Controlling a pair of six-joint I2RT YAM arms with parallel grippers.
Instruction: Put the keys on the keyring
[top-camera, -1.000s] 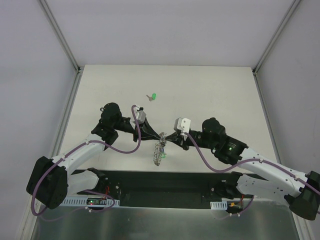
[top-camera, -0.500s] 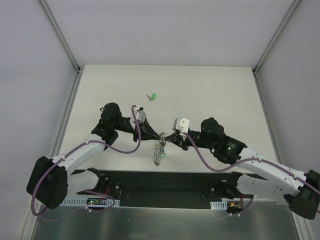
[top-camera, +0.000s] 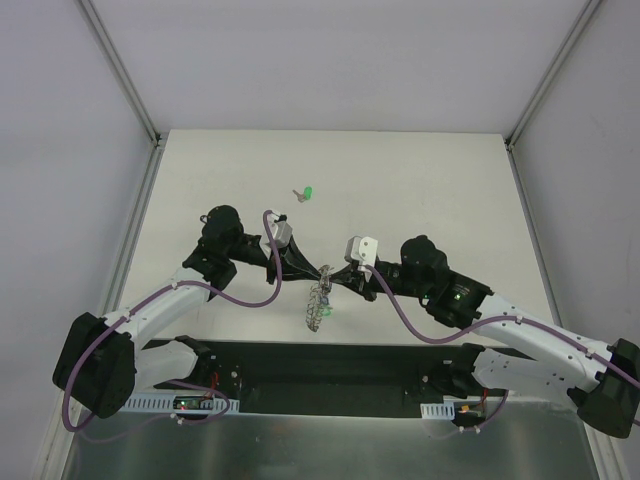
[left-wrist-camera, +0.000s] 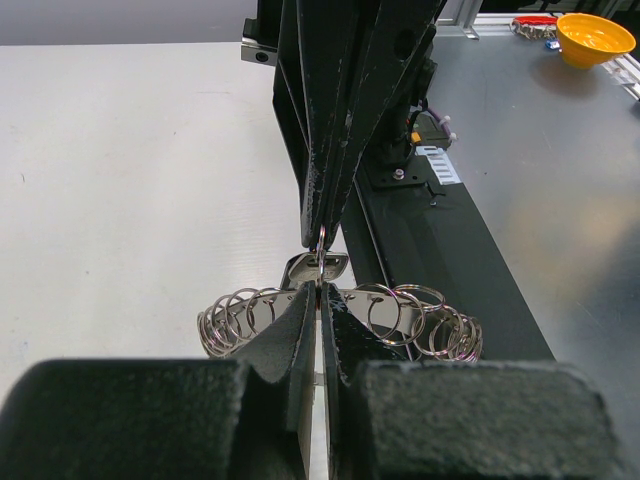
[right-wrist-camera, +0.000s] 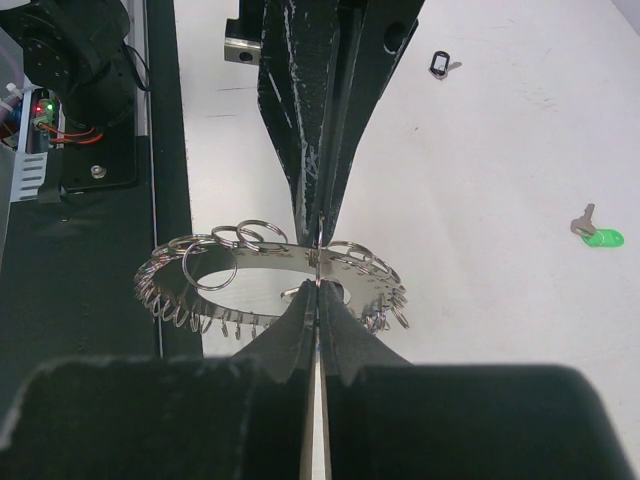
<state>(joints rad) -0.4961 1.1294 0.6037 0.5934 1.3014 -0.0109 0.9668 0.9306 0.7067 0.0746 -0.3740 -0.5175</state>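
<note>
Over the near middle of the worktop (top-camera: 450, 180), the left pincer (left-wrist-camera: 320, 305) and right pincer (right-wrist-camera: 316, 295) meet tip to tip. Each is closed on the coiled keyring (top-camera: 318, 306), held just far of the black rail (top-camera: 330, 365). A green key (top-camera: 308, 192) lies well apart, farther out, and a black fob (right-wrist-camera: 438, 64) lies apart from both. Bare worktop spreads far and right. An orange bowl (left-wrist-camera: 595, 35) sits on grey flooring past the rail.

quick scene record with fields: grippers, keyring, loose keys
left gripper: shut, pinching the keyring
right gripper: shut, pinching the same ring from the opposite side
keyring: held between both grippers, strung with many small rings
green key: loose on the table, far from both grippers
small black loop: on the table, untouched
</note>
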